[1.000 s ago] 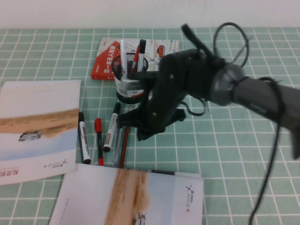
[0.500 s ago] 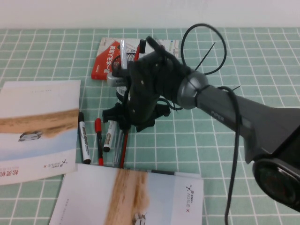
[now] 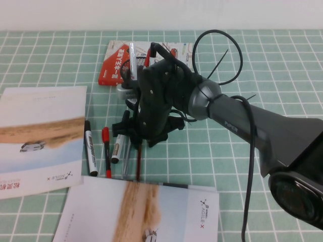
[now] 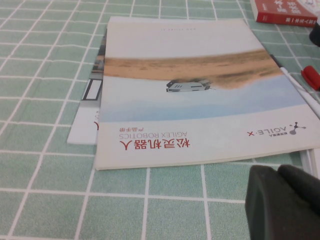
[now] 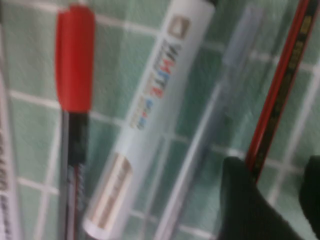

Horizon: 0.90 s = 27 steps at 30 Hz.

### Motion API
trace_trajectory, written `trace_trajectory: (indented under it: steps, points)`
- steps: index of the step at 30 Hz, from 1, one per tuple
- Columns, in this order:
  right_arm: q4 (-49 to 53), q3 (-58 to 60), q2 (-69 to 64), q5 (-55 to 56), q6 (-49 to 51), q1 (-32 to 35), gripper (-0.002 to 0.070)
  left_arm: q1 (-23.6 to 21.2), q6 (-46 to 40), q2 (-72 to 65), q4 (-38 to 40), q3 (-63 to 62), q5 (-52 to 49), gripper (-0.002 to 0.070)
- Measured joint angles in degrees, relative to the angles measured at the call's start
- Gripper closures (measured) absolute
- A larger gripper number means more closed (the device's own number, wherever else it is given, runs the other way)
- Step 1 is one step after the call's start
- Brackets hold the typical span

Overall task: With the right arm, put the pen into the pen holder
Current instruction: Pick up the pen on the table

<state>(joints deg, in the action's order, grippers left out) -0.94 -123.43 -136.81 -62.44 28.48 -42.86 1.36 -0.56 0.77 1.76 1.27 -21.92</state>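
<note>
The pen (image 3: 138,164) is a thin dark-red stick lying on the green mat at the right of a row of pens. In the right wrist view the pen (image 5: 280,95) runs in between my right gripper's fingers. My right gripper (image 3: 137,137) is low over that row, and in its own wrist view the gripper (image 5: 275,175) is open, one finger each side of the pen. The black mesh pen holder (image 3: 129,75) stands just behind, mostly hidden by the right arm, with pens sticking out. My left gripper (image 4: 282,200) is shut and empty, low over the mat beside a brochure.
A black-capped marker (image 3: 90,148), a red-capped pen (image 3: 106,151), a white marker (image 3: 118,146) and a clear grey pen (image 3: 126,161) lie left of the pen. A red book (image 3: 117,63) lies behind the holder. Brochures lie at the left (image 3: 40,136) and front (image 3: 136,212).
My right arm swung left over the pen holder, then dropped a little onto the pen row. The dark-red pen has shifted slightly right and lies straighter.
</note>
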Motion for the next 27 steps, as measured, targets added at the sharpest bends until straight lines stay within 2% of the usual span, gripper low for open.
trace_trajectory:
  steps: [10, 19, 23, 27]
  points:
    - [2.5, -0.3, 0.0, -5.3, -2.8, 0.0, 0.0551, 0.0, 0.0, 0.0, 0.0, 0.0, 0.0, 0.0679]
    - [2.4, -0.7, -0.5, -5.9, -7.8, 0.0, 0.0589, 0.0, 0.0, 0.0, 0.0, 0.0, 0.0, 0.0679]
    - [2.0, -0.9, -0.5, -6.1, -10.0, 0.0, 0.0654, 0.0, 0.0, 0.0, 0.0, 0.0, 0.0, 0.0679]
    - [2.0, 0.9, 0.7, -5.7, -11.2, 0.0, 0.0662, 0.0, 0.0, 0.0, 0.0, 0.0, 0.0, 0.0679]
